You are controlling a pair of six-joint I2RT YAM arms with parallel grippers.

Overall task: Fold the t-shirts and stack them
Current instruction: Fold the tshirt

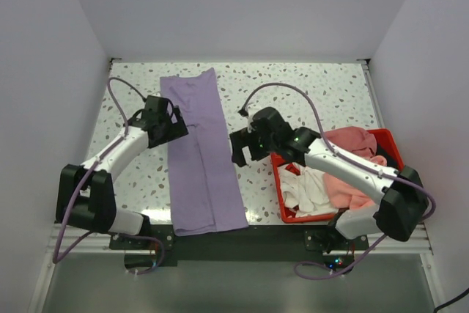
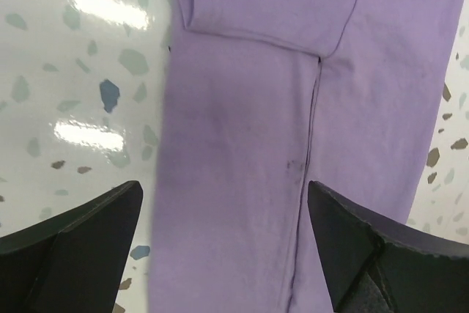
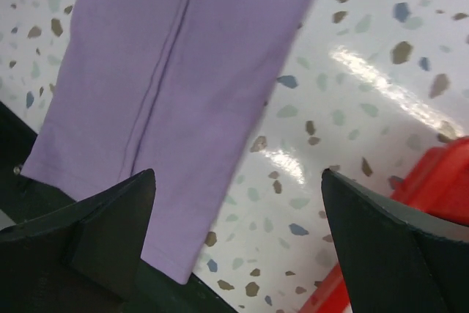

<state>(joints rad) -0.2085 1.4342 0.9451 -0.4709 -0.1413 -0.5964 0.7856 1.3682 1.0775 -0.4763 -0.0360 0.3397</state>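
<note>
A purple t-shirt lies folded into a long strip down the middle left of the table. It runs down the middle of the left wrist view and shows in the right wrist view. My left gripper is open and empty over the strip's left edge, its fingers wide apart. My right gripper is open and empty just right of the strip, over bare table, its fingers wide apart. More shirts, pink and white, lie crumpled in a red bin.
The red bin stands at the right near edge; its corner shows in the right wrist view. White walls close in the speckled table on three sides. A dark rail runs along the near edge.
</note>
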